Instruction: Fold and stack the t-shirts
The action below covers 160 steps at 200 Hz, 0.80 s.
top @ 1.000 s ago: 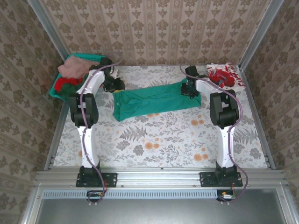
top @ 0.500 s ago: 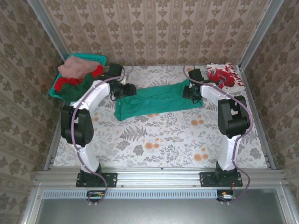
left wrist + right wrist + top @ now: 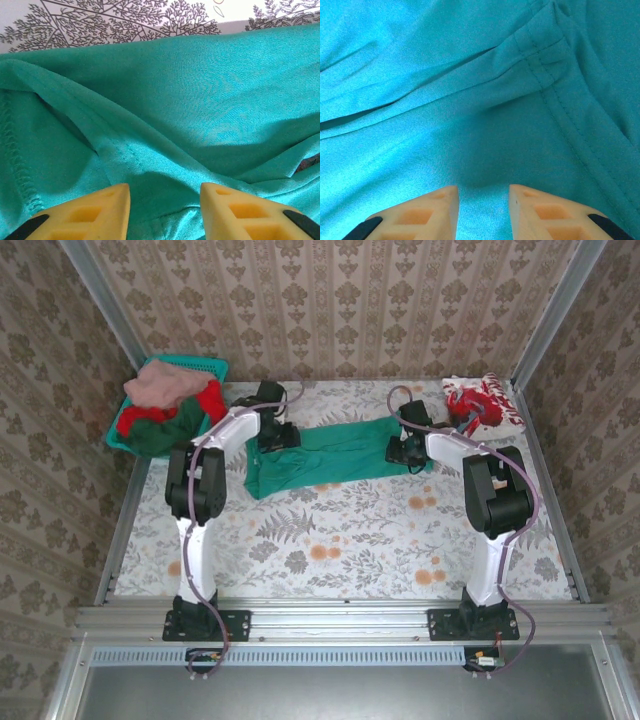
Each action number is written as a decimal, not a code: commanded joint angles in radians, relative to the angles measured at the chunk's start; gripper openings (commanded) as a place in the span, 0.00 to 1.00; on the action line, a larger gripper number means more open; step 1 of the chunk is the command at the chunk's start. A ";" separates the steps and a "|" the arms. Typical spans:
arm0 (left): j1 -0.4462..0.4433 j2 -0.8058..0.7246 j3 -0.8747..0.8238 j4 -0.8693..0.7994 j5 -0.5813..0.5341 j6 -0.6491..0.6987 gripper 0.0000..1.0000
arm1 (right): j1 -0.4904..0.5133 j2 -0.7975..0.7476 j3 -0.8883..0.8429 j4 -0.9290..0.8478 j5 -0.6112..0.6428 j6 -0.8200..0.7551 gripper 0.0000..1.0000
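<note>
The teal-green t-shirt (image 3: 335,452) lies in a long band across the far part of the table (image 3: 330,530); the left gripper (image 3: 164,190) has come from beside the basket (image 3: 205,364) onto the shirt's left end, its jaws a narrow gap apart over the cloth; the right gripper (image 3: 483,190) stays on the right end, its jaws also narrowly apart, with the cloth flat below; the red-and-white t-shirt (image 3: 482,402) has not moved from the far right corner.
</note>
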 commanded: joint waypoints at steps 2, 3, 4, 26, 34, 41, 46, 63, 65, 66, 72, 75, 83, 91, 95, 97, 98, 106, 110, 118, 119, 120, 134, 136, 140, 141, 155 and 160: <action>-0.003 0.019 0.023 -0.032 0.014 0.003 0.38 | -0.007 -0.007 -0.011 0.010 -0.018 0.010 0.34; -0.003 0.018 0.022 -0.032 0.015 0.003 0.38 | -0.007 -0.007 -0.010 0.010 -0.018 0.010 0.34; -0.003 0.018 0.023 -0.033 0.015 0.003 0.38 | -0.006 -0.007 -0.009 0.010 -0.017 0.010 0.34; -0.005 0.009 0.014 -0.048 0.004 -0.003 0.40 | -0.012 -0.004 -0.007 0.007 -0.018 0.010 0.34; -0.007 -0.001 0.005 -0.059 -0.013 -0.008 0.47 | -0.013 -0.004 -0.009 0.005 -0.015 0.011 0.34; -0.008 -0.013 -0.009 -0.060 -0.030 -0.013 0.51 | -0.014 -0.003 -0.009 0.005 -0.016 0.009 0.34; -0.007 -0.025 -0.023 -0.062 -0.044 -0.022 0.52 | -0.013 -0.003 -0.009 0.006 -0.016 0.008 0.34; -0.008 -0.064 -0.080 -0.041 -0.077 -0.052 0.55 | -0.015 -0.002 -0.009 0.005 -0.014 0.008 0.34; -0.008 -0.068 -0.086 -0.039 -0.081 -0.056 0.56 | -0.015 -0.002 -0.009 0.004 -0.013 0.007 0.34; -0.008 -0.070 -0.089 -0.036 -0.082 -0.058 0.56 | -0.015 -0.002 -0.009 0.003 -0.013 0.008 0.34; -0.011 -0.078 -0.105 -0.022 -0.078 -0.064 0.56 | -0.015 -0.002 -0.009 0.003 -0.011 0.007 0.34; -0.010 -0.080 -0.110 -0.012 -0.070 -0.064 0.56 | -0.015 -0.003 -0.009 0.003 -0.011 0.007 0.34; -0.017 -0.077 -0.110 0.004 -0.051 -0.061 0.54 | -0.016 -0.001 -0.009 0.005 -0.010 0.008 0.34; -0.023 -0.063 -0.093 -0.002 -0.042 -0.057 0.48 | -0.017 -0.001 -0.008 0.004 -0.010 0.008 0.34; -0.026 -0.056 -0.079 -0.010 -0.039 -0.052 0.46 | -0.017 0.000 -0.007 0.004 -0.011 0.008 0.34; -0.029 -0.050 -0.073 -0.013 -0.038 -0.049 0.44 | -0.017 0.000 -0.007 0.003 -0.010 0.008 0.34; -0.030 -0.048 -0.069 -0.015 -0.037 -0.048 0.44 | -0.016 0.000 -0.007 0.003 -0.010 0.008 0.34; -0.037 -0.030 -0.042 -0.033 -0.041 -0.036 0.40 | -0.017 0.000 -0.007 0.004 -0.012 0.010 0.34; -0.042 -0.024 -0.028 -0.042 -0.046 -0.033 0.39 | -0.017 0.000 -0.007 0.005 -0.012 0.011 0.34; -0.045 -0.011 -0.006 -0.060 -0.054 -0.029 0.32 | -0.019 0.000 -0.010 0.006 -0.013 0.011 0.34; -0.045 -0.011 -0.003 -0.060 -0.055 -0.028 0.31 | -0.019 -0.001 -0.010 0.005 -0.014 0.011 0.34; -0.045 -0.011 -0.002 -0.061 -0.055 -0.027 0.30 | -0.019 -0.001 -0.010 0.005 -0.014 0.011 0.34; -0.047 -0.011 0.013 -0.071 -0.071 -0.025 0.22 | -0.017 -0.001 -0.011 0.007 -0.018 0.013 0.34; -0.048 -0.012 0.015 -0.072 -0.072 -0.022 0.21 | -0.017 -0.002 -0.011 0.007 -0.020 0.014 0.34; -0.049 -0.014 0.019 -0.072 -0.074 -0.021 0.18 | -0.017 -0.002 -0.011 0.007 -0.021 0.012 0.34; -0.049 -0.015 0.019 -0.074 -0.075 -0.020 0.17 | -0.018 -0.001 -0.010 0.008 -0.020 0.013 0.34; -0.048 -0.013 0.048 -0.088 -0.073 -0.011 0.07 | -0.017 -0.002 -0.011 0.008 -0.021 0.012 0.34; -0.049 -0.009 0.062 -0.096 -0.074 -0.008 0.03 | -0.018 -0.001 -0.010 0.006 -0.020 0.011 0.34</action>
